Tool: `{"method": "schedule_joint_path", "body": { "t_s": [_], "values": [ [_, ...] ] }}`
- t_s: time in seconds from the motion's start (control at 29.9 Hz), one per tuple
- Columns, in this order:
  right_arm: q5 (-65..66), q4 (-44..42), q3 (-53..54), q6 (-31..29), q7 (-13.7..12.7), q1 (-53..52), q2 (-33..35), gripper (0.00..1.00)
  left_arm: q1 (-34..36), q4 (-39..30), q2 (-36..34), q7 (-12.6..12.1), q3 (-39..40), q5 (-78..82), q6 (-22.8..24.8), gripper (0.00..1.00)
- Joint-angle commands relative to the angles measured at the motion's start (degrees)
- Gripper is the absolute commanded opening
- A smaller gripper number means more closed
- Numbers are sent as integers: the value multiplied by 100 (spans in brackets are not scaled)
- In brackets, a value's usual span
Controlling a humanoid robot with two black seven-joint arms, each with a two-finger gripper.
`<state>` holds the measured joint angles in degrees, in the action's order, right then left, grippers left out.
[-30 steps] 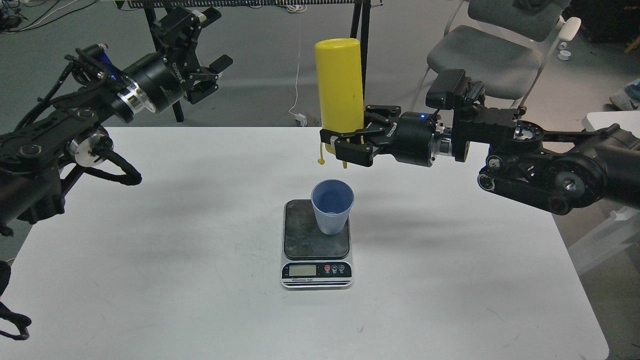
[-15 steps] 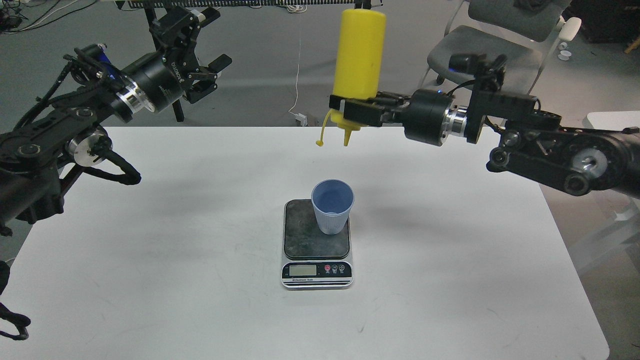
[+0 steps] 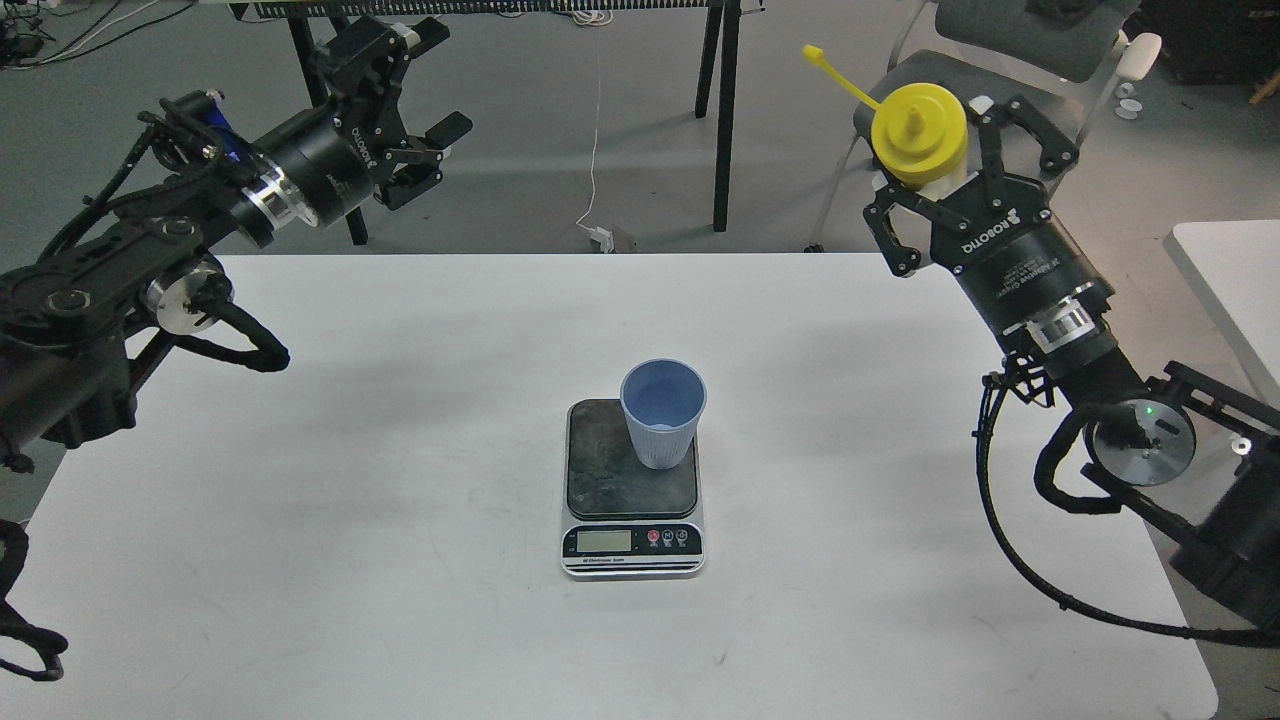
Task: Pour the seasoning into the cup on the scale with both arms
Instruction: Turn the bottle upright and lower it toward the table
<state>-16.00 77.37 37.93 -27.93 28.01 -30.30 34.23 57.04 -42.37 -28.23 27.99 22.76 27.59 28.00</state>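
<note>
The light-blue ribbed plastic cup (image 3: pixel 663 412) stands on the flat dark-plated kitchen scale (image 3: pixel 632 487), its contents indiscernible. Well right of the scale, the right gripper (image 3: pixel 950 170) pinches the yellow plastic squeeze bottle (image 3: pixel 919 133), nozzle toward us, cap off; pouring looks done or paused. Far left, the left gripper (image 3: pixel 400 120) hangs spread and empty. White table (image 3: pixel 300 520), grey floor.

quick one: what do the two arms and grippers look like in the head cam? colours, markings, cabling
Both arms are black and jointed, with silver metal rings at the wrists and round silver joint caps. Black corrugated cable hoses loop loosely off each forearm. The left gripper and right gripper are black two-finger linkage claws on thick cylindrical bodies with white lettering. The right wrist carries a white barcode label, and a small green light shows on its silver joint disc.
</note>
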Motion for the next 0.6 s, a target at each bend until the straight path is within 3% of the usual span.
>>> {"method": "schedule_joint_path", "body": {
  "t_s": [0.0, 0.33, 0.57],
  "values": [
    [-122, 576, 783, -7, -1, 1022, -21, 48, -17, 1, 28, 1, 0, 1, 0, 99],
    [-193, 806, 2102, -7, -1, 2597, -1031, 48, -132, 1, -60, 1, -61, 10, 0, 99],
    [-297, -133, 2315, -7, -1, 2819, -1366, 48, -123, 1, -86, 1, -79, 71, 0, 99]
  ]
}}
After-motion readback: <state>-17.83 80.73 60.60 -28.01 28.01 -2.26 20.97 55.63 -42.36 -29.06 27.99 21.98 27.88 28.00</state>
